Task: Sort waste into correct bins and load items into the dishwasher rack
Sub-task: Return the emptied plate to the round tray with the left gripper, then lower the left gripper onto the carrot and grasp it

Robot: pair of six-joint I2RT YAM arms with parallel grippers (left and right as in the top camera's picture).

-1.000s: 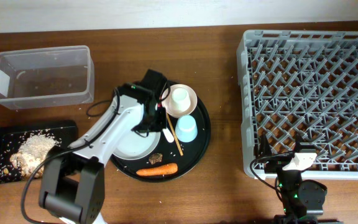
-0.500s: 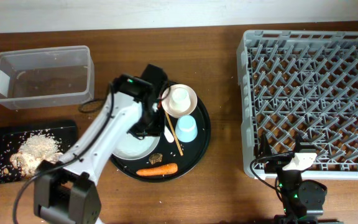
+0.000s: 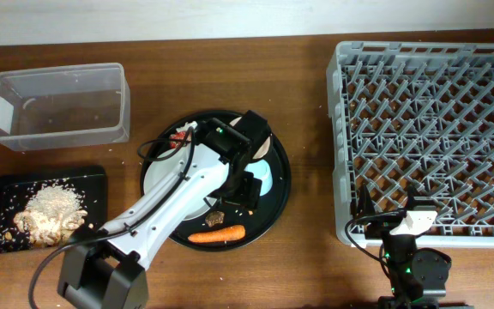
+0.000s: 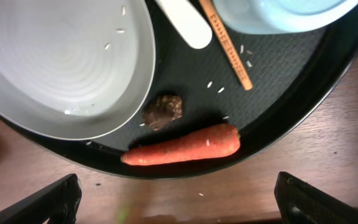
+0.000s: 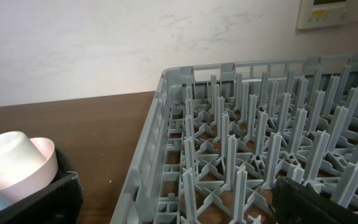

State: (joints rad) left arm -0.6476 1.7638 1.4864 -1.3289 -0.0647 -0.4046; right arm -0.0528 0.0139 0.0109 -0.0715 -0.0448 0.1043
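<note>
Early days on this one, I'd say. The rice (image 3: 48,209) with its brownish bits is piled in the shallow black tray (image 3: 94,196) at the lower left, so that part of the sorting looks done. The clear tub (image 3: 58,110) at the upper left holds nothing but a few crumbs, and the rack (image 3: 427,112) on the right has nothing loaded at all.

Everything else sits on the round tray (image 4: 272,93) mid-frame: the plate (image 4: 61,62), the blue cup (image 4: 278,12), the fork (image 4: 185,22), a chopstick (image 4: 229,46), a brown scrap (image 4: 163,112), and the pink bowl (image 5: 45,177) with the cream cup (image 5: 11,158) in it.

The left claw (image 4: 176,194) hangs over the tray's near edge, spread wide and holding nothing, with the carrot (image 4: 182,144) right below it. My guess is the carrot is next. The right claw (image 5: 173,202) is parked by the rack's lower edge, also wide and empty.

So there's one waste item binned, and all the dishes are left to do.
</note>
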